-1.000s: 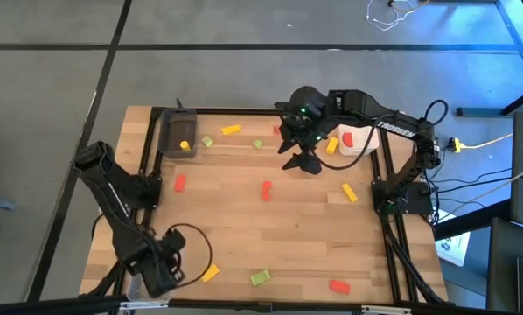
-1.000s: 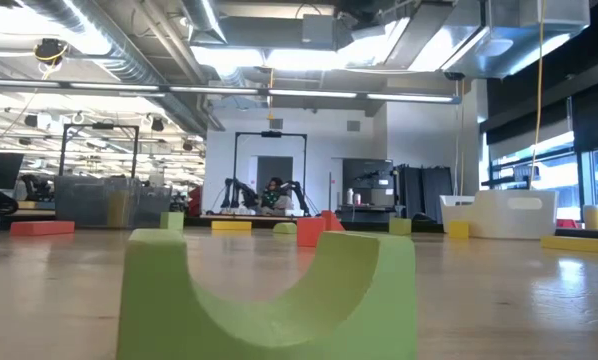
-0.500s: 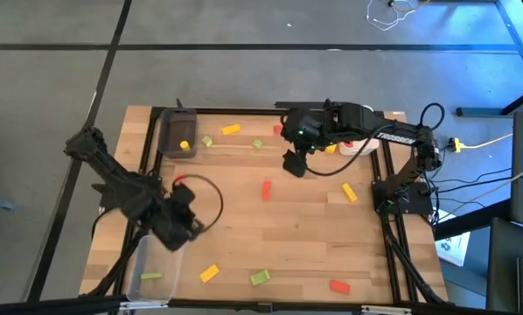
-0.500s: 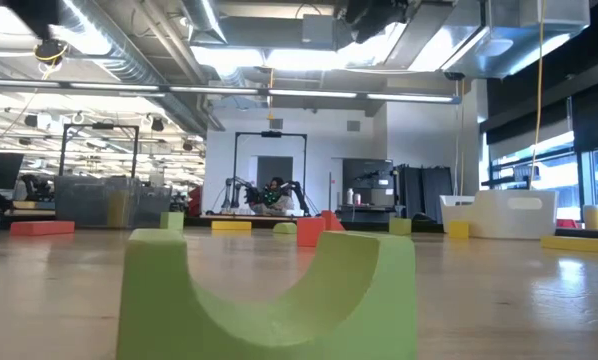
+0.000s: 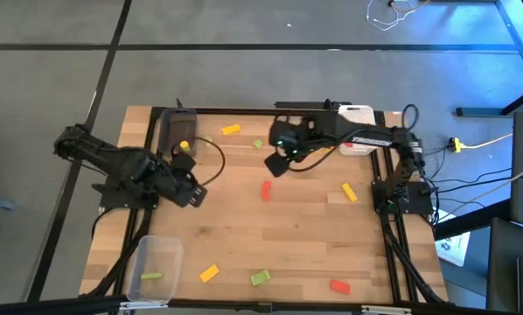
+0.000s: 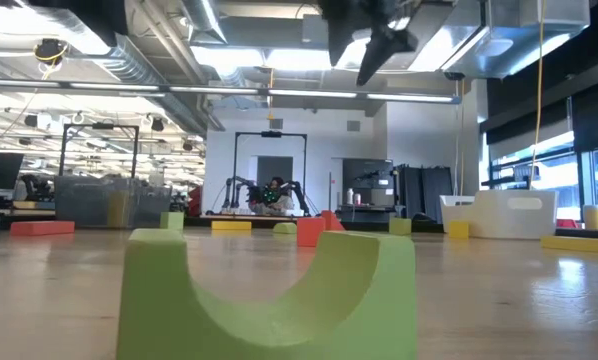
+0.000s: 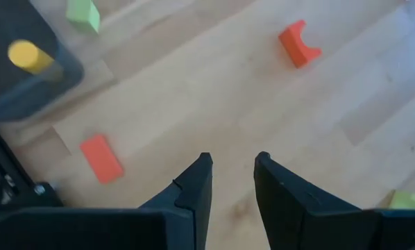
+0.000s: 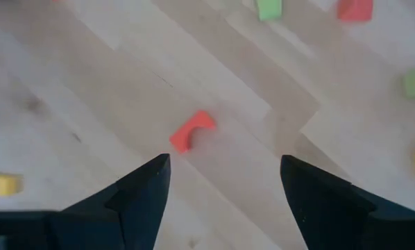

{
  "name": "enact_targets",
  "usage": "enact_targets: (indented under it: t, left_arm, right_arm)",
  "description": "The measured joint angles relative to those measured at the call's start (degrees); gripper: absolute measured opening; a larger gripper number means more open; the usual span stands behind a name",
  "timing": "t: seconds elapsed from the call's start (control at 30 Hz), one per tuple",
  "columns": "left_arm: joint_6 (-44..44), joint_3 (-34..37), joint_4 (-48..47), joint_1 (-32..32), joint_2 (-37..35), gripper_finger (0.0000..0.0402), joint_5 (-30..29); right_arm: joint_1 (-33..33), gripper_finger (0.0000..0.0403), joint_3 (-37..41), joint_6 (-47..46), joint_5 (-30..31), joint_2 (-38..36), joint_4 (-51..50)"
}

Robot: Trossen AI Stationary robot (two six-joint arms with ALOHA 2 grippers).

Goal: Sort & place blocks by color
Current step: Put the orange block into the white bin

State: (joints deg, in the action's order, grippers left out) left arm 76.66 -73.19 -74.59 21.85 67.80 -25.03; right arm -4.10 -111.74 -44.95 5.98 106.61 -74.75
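Blocks lie scattered on the wooden table (image 5: pixel 296 236). A red arch block (image 5: pixel 266 190) lies mid-table, and my right gripper (image 5: pixel 275 164) hangs open above it; the right wrist view shows this block (image 8: pixel 191 130) ahead of the gripper (image 8: pixel 225 163). My left gripper (image 5: pixel 191 194) hovers open and empty over the table's left part, near a flat red block (image 7: pixel 101 157). A yellow block (image 5: pixel 184 146) lies in the dark grey tray (image 5: pixel 170 122). A green block (image 5: pixel 152 276) lies in the clear tray (image 5: pixel 156 254).
The white tray (image 5: pixel 358 114) stands at the far right, partly under the right arm. Loose blocks: yellow (image 5: pixel 231 129), green (image 5: pixel 258 143), green (image 5: pixel 207 140), yellow (image 5: pixel 349 192), yellow (image 5: pixel 209 273), red (image 5: pixel 338 285), red. A green arch (image 6: pixel 269 290) fills the low view.
My left gripper has risen from the clear tray at the near left corner and swung toward the far edge, stopping short of the dark grey tray. My right gripper has turned about its axis and gone down and toward the table's left, over the red arch block.
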Motion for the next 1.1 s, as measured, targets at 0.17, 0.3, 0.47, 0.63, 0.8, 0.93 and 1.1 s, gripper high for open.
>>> enact_targets:
  t: [0.17, 0.3, 0.47, 0.63, 0.8, 0.93, 1.1]
  left_arm:
    - [-5.8, 0.0, -0.2, -3.6, -0.5, 0.0098, -1.2]
    - [-11.4, 0.0, -1.9, -5.9, -2.4, 0.0098, -3.9]
    - [-19.5, 0.0, -3.5, -9.5, -6.2, 0.0098, -11.9]
    - [-29.8, 0.0, -4.4, -14.0, -11.3, 0.0098, -17.1]
    - [-37.4, 0.0, -4.0, -18.6, -15.6, 0.0098, -16.7]
    - [-41.7, 0.0, -3.5, -21.2, -18.4, 0.0098, -16.5]
    - [-45.8, 0.0, -1.9, -23.0, -19.6, 0.0098, -15.4]
  right_arm:
    - [0.4, 0.0273, 0.0, -1.3, 0.0, 4.2, 0.1]
    - [0.7, 0.0273, 0.0, -5.0, -1.6, 6.5, 0.4]
    - [1.5, 0.0273, 0.0, -15.0, -3.0, 8.7, 2.4]
    - [3.3, 0.0273, 0.0, -25.7, -3.7, 10.8, 5.2]
    - [5.3, 0.0273, 0.0, -32.8, -3.7, 13.5, 7.4]
    - [6.6, 0.0273, 0.0, -35.9, -3.7, 16.9, 7.6]
    - [6.5, 0.0273, 0.0, -35.8, -4.3, 20.8, 8.5]
